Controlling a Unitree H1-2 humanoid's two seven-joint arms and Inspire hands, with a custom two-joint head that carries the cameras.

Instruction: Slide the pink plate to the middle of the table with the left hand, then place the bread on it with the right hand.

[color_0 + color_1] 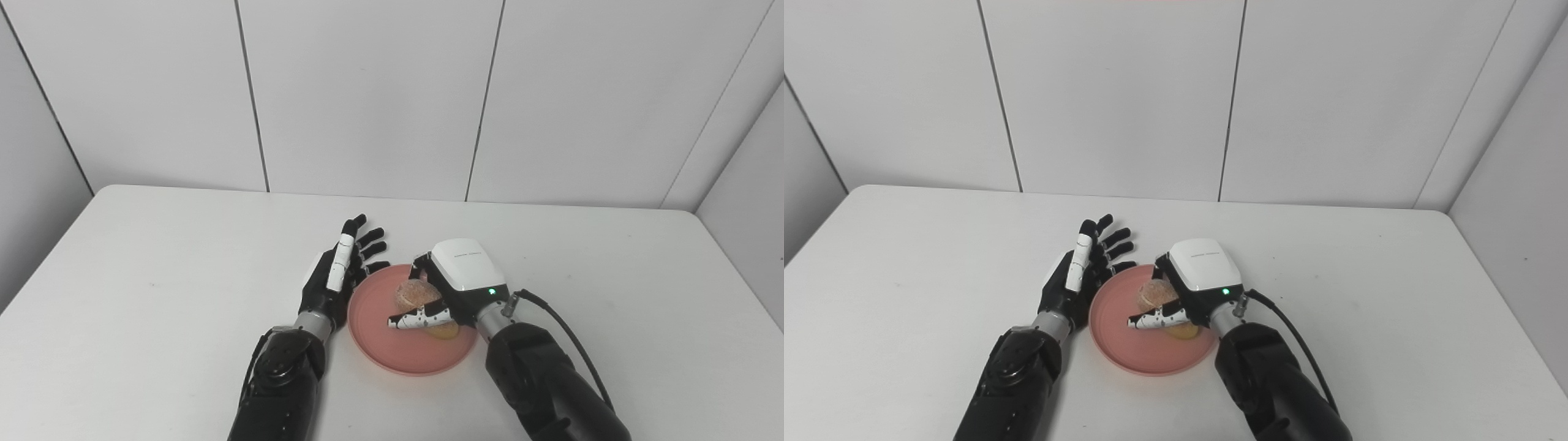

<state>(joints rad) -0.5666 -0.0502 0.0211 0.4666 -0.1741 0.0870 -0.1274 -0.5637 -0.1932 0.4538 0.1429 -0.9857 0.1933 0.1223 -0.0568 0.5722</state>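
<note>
the bread (pixel 415 295) lies in the pink plate (pixel 380 343) on the white bench (pixel 153 294), its long axis hidden by the right robot hand (pixel 453 288), which grasps it; the left robot hand (pixel 334 278) stands released, fingers spread, just beside the plate's left rim

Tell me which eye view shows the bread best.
Neither wins by much. The left eye view shows the bread slightly larger, over the pink plate, partly hidden by the right hand. The right eye view shows the same bread, equally covered.
</note>
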